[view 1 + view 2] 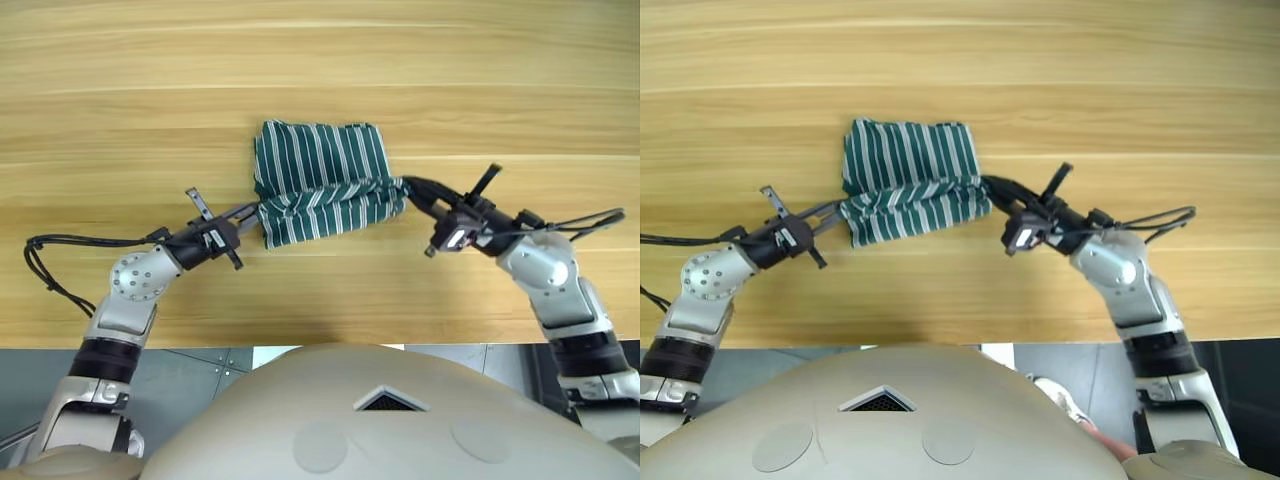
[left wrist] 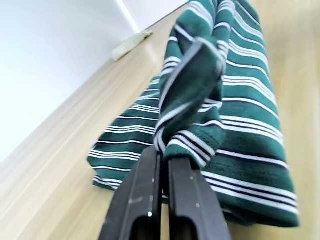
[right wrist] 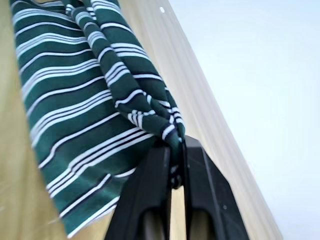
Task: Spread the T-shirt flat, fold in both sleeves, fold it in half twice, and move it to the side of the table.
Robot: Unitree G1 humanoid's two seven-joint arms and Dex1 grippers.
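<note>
My left gripper [image 2: 162,156] is nearest on my left side. Its two black fingers are pressed together on a bunched fold of the dark green T-shirt with thin white stripes [image 1: 320,170], at the shirt's left edge. On the other side my right gripper [image 3: 176,146] does the same: its black fingers are pinched tight on a twisted bit of the striped cloth at the right edge. Between the two grips part of the shirt runs as a taut, slightly crumpled band, and from my wrists I see the cloth rise out of the fingers in a gathered ridge before it broadens into flat striped fabric. On both sides of that band the rest of the shirt is a compact, roughly rectangular folded bundle with its stripes running away from me. It rests on the light wooden table with long straight grain [image 1: 320,60], about midway across and in the near half of the top. Both of my arms reach in from the near edge, with the shirt between them, and the wood runs on bare past the shirt's far edge.
</note>
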